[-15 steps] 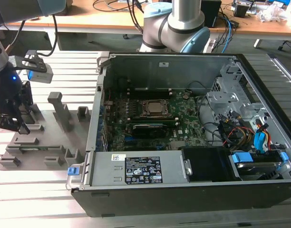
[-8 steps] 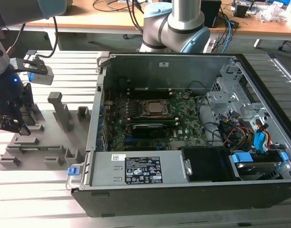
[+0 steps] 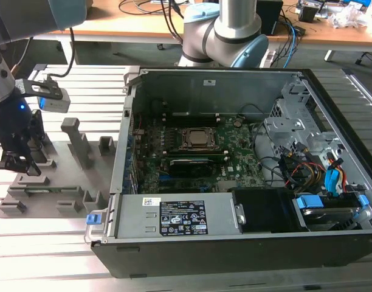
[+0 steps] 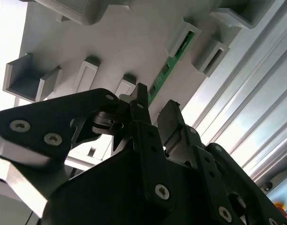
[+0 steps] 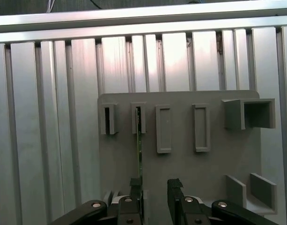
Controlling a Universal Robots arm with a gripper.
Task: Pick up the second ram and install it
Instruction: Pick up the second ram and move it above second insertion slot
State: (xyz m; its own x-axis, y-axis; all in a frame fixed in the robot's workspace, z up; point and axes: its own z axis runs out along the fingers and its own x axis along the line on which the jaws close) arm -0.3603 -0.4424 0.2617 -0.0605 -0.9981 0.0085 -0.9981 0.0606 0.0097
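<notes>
The second ram (image 5: 139,145) is a thin green board standing on edge in a slot of the grey holder tray (image 5: 181,168). It also shows as a green strip (image 4: 169,65) in the second wrist view. My gripper (image 5: 155,187) hangs open just above the tray, and one black finger (image 5: 136,187) lines up with the near end of the stick. Nothing sits between the fingers (image 4: 142,96). In the exterior view my gripper (image 3: 16,159) is at the far left over the tray (image 3: 58,182), well away from the open computer case (image 3: 234,164).
The case holds a motherboard with a square metal CPU socket (image 3: 198,139) and long slots beside it. A power supply (image 3: 180,216) and cable bundles (image 3: 307,170) fill its front and right. Ribbed aluminium table (image 5: 49,117) surrounds the tray. Upright tray posts (image 3: 73,137) stand close to the gripper.
</notes>
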